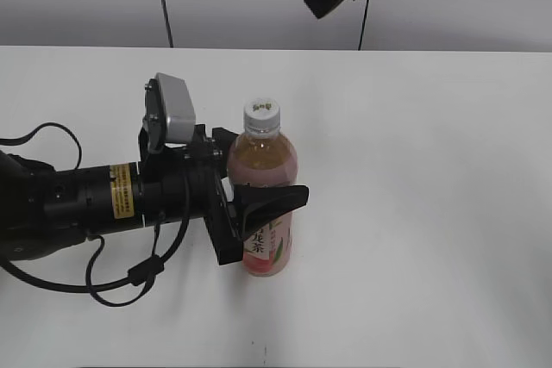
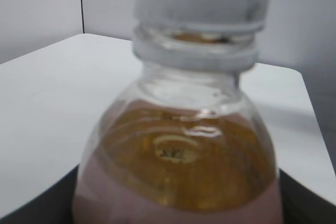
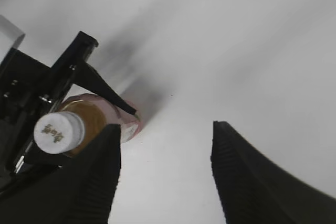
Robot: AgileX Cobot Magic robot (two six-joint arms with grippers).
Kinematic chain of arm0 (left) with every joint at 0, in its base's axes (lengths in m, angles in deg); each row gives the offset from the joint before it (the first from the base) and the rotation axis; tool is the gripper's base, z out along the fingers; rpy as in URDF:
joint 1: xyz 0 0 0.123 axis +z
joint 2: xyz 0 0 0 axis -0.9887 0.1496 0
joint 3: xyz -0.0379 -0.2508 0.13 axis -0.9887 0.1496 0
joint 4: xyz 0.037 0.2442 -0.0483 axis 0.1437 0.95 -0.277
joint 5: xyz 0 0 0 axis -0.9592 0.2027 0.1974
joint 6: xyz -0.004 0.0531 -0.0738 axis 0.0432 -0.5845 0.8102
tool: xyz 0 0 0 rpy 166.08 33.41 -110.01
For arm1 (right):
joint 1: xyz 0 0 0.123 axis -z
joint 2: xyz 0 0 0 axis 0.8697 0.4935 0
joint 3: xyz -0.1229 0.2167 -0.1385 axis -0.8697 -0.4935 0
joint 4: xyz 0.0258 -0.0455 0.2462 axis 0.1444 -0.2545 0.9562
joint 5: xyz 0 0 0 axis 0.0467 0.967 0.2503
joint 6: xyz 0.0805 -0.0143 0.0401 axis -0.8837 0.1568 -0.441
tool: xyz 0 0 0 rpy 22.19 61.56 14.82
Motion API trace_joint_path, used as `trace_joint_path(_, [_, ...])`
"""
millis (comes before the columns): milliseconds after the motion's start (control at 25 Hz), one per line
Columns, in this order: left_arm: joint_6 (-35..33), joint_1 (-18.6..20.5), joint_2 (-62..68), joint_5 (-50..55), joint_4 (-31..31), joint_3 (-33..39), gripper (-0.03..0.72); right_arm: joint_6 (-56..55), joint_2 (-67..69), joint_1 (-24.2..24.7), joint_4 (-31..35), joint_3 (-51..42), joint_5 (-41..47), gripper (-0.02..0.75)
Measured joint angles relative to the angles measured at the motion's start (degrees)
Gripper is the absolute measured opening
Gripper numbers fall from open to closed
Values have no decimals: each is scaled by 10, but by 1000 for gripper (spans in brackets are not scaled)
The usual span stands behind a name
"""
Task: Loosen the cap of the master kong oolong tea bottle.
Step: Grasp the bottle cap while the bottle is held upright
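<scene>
— Where's the master kong oolong tea bottle [image 1: 263, 204]?

— Standing upright on the white table [image 1: 431, 170], a little left of centre, with the white cap [image 1: 261, 112] screwed on its neck.

— And the left gripper [image 1: 259, 183]?

— Clamped around the bottle's body from the left, one black finger [image 1: 274, 202] crossing the label (the left wrist view is filled by the bottle's shoulder and amber tea).

— The right gripper [image 3: 165, 174]?

— High above the table, its two ribbed fingers [image 3: 100, 177] spread well apart and holding nothing; the cap sits below, just left of them in its own view.
</scene>
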Motion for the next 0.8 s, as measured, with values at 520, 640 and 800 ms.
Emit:
trace_joint_path(520, [0, 0, 0, 0, -1, 0, 453, -85, 1, -83, -16, 2, 5, 463])
trace_joint_path(640, [0, 0, 0, 0, -1, 0, 453, -89, 5, -103, -12, 2, 5, 465])
trace_joint_path(800, [0, 0, 0, 0, -1, 0, 453, -91, 17, -123, -7, -10, 5, 516])
